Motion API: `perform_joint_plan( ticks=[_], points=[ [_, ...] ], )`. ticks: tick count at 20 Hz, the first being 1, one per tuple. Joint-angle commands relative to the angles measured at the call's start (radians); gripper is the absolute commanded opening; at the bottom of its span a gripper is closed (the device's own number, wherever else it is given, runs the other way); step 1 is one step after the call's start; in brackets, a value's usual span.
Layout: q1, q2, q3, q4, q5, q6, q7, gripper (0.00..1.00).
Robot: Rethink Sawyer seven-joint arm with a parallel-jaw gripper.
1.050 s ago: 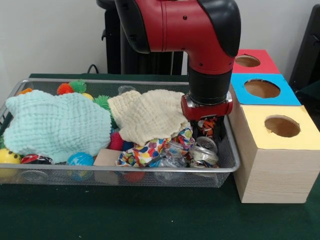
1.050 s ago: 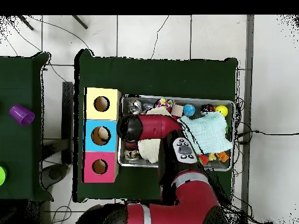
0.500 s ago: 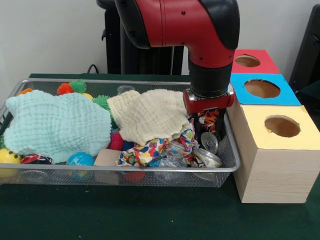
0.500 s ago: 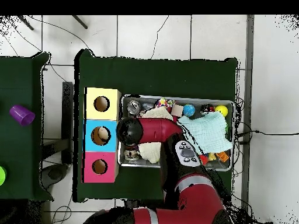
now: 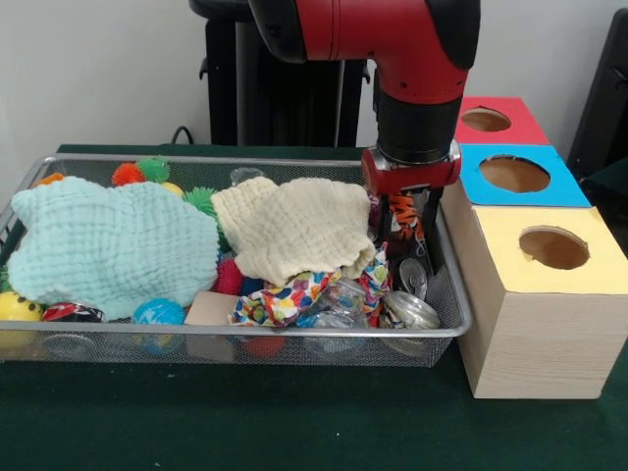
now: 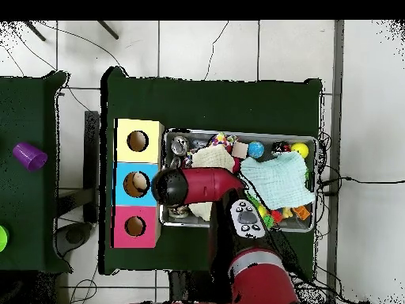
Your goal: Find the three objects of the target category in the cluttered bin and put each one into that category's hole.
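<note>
An orange patterned item [image 5: 404,218] is between the open fingers of the gripper in the bin [image 5: 446,329]. The gripper is rising, not yet clear of the rim.

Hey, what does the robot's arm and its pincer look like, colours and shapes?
The thick, rounded arm has glossy red shells with black joint caps, then a black cylindrical wrist above a red collar. The dark pincer hangs beneath it. From overhead, a grey oval panel with dark buttons sits on the arm.

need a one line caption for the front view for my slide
Red and black Sawyer arm's open gripper over an orange patterned item in the wire mesh bin, beside the yellow-topped wooden box.
</note>
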Motion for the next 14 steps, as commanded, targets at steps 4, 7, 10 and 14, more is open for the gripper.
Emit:
perform_joint_plan(
  ticks=[4,7,10,14],
  points=[
    [0.062,0.001,0.083,0.084,0.034,-0.037,0.158,1.0],
    [0.058,0.013,0.082,0.08,0.033,-0.068,0.161,1.0],
    [0.049,0.009,0.087,0.103,0.022,-0.188,0.185,0.0],
    [0.083,0.001,0.049,0.102,0.02,-0.223,0.22,0.0]
  ],
)
